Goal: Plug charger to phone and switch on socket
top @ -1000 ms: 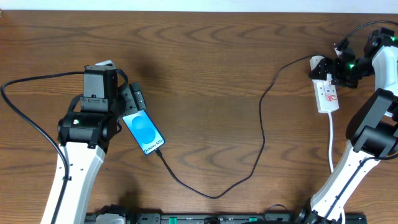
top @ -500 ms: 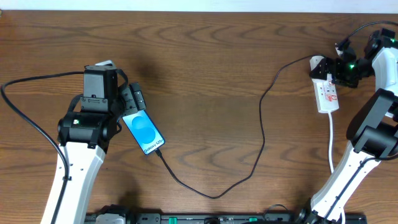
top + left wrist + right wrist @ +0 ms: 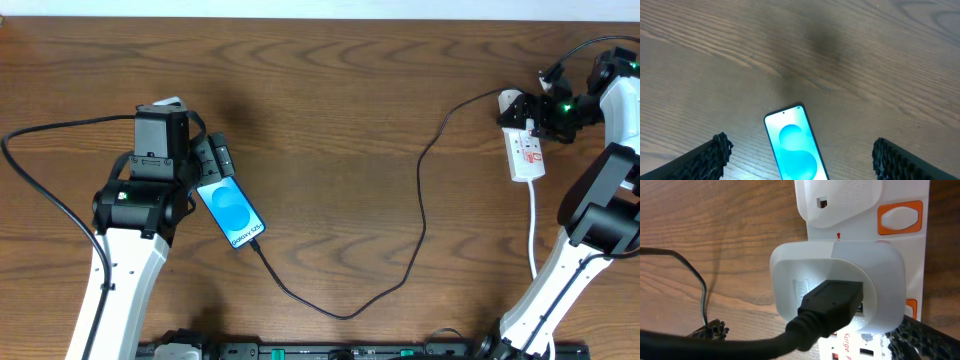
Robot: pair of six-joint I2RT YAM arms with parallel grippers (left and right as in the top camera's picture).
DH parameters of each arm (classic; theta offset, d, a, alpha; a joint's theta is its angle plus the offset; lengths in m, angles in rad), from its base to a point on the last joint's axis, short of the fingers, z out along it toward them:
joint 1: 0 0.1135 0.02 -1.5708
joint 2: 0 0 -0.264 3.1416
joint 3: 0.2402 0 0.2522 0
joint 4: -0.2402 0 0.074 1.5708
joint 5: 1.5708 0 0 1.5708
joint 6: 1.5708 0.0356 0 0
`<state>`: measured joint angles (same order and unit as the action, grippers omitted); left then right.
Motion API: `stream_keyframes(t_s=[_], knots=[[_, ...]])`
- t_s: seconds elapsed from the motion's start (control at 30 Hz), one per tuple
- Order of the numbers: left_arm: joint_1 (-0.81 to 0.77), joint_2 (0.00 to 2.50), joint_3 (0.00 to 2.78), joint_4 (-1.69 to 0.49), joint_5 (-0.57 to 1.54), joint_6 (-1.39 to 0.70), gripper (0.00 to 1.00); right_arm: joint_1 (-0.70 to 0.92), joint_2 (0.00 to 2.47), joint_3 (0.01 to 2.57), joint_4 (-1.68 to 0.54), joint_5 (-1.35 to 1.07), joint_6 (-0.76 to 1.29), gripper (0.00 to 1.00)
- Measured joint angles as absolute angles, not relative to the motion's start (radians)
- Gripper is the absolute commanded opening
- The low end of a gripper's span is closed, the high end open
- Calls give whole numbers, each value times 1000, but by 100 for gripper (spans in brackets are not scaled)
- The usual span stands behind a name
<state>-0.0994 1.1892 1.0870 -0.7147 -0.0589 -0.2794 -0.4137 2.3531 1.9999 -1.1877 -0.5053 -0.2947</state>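
Grained brown tabletop (image 3: 330, 100) is seen beneath the slim glossy phone (image 3: 231, 212) and rounded white plastic socket (image 3: 526, 152); both jaws are held open.

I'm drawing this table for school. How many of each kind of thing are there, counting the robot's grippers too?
Phone: 1
Charger cable: 1
White plug adapter: 1
Power strip: 1
Grippers: 2, the left gripper and the right gripper
Total: 6
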Motion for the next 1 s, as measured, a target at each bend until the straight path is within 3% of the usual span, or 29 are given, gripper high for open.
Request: stream_keyframes(t_s=[1.0], knots=[[-99,1189,1087,-715,-59,-279,93,-414,2353,2000,-1181,-513,-275,99]])
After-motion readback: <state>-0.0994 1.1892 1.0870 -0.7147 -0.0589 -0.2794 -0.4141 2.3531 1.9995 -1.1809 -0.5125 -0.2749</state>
